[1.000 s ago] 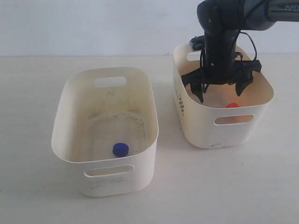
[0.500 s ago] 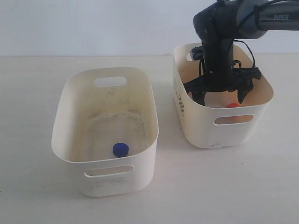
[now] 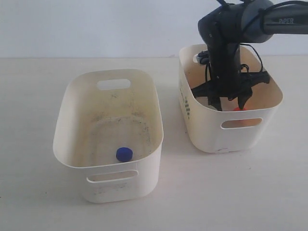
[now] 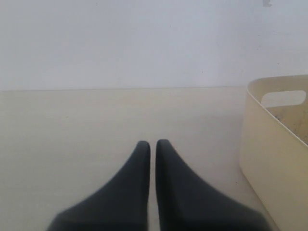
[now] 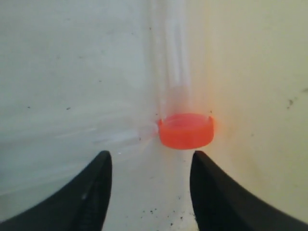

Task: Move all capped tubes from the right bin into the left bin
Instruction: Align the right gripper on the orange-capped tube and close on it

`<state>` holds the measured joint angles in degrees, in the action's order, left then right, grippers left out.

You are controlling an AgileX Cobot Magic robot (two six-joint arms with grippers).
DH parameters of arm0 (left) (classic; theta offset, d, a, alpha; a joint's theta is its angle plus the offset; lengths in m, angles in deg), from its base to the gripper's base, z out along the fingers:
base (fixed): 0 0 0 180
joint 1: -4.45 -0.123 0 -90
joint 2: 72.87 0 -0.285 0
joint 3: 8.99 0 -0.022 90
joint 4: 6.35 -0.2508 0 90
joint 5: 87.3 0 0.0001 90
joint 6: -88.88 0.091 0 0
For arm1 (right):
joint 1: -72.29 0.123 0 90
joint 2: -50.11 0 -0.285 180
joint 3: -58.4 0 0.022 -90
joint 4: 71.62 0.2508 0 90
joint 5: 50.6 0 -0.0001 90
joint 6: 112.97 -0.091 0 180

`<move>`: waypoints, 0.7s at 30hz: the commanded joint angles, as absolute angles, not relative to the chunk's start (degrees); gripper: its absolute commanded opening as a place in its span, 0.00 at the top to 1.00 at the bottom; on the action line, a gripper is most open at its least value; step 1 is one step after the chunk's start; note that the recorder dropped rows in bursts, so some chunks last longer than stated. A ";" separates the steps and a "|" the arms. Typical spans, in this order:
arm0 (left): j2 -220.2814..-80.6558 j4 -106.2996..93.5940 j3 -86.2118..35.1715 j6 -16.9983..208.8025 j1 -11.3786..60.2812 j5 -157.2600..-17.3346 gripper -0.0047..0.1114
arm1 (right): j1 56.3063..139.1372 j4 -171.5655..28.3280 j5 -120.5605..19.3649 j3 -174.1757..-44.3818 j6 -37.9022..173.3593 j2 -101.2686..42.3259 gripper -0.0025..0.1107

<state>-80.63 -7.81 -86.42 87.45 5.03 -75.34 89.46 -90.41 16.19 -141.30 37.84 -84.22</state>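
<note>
One orange-red-capped clear tube (image 5: 186,130) sits before parted right jaws; left jaws closed.

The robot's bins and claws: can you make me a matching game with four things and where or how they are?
Things:
1. blue-capped tube
2. orange-red cap
3. left gripper
4. right gripper

Places or states:
A. jaws apart, inside the right bin
B. on the floor of the left bin
C. jaws together, over the table
D. in the right bin, untouched

Pairs: 1-B, 2-D, 3-C, 4-A
</note>
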 commanded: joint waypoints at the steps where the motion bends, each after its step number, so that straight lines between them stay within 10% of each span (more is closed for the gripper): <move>1: -80.66 -7.45 -86.21 86.90 5.01 -75.70 0.92 | 89.46 -94.37 16.99 -141.01 37.31 -84.96 0.54; 21: -80.66 -7.45 -86.21 86.90 5.01 -75.70 0.92 | 89.46 -95.57 15.39 -141.01 36.55 -85.30 0.42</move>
<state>-80.63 -7.81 -86.42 87.45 5.03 -75.34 89.96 -97.48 17.04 -141.30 36.79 -84.48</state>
